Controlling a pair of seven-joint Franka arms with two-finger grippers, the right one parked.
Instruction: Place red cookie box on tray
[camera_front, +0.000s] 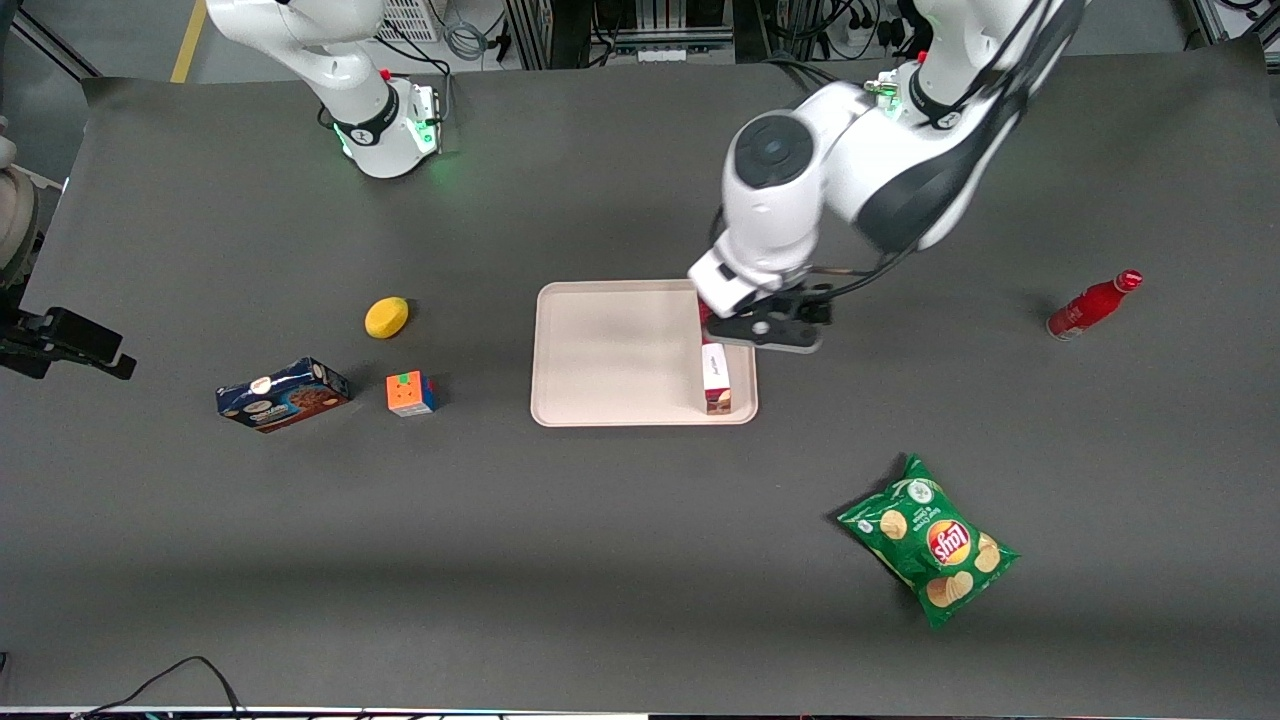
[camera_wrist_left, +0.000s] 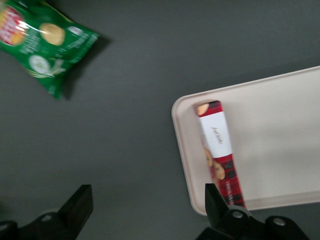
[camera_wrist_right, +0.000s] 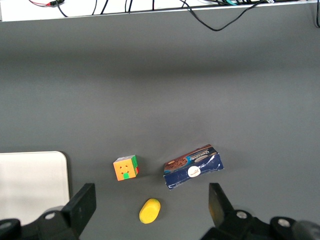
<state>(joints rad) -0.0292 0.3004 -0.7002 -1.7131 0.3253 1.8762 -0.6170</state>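
The red cookie box (camera_wrist_left: 219, 152) is a long slim tartan carton with a white label patch and cookie pictures, lying flat in the tray (camera_front: 600, 350) along the rim toward the working arm's end. The gripper (camera_wrist_left: 148, 212) hangs above that rim, fingers spread wide and holding nothing. Around the tray lie 1 dark blue cookie box (camera_front: 283, 394), 1 lemon (camera_front: 386, 317), 1 puzzle cube (camera_front: 411, 393), 1 green Lay's chip bag (camera_front: 930, 540) and 1 red bottle (camera_front: 1093, 305).

left arm raised high, hand (camera_wrist_left: 148, 210) open
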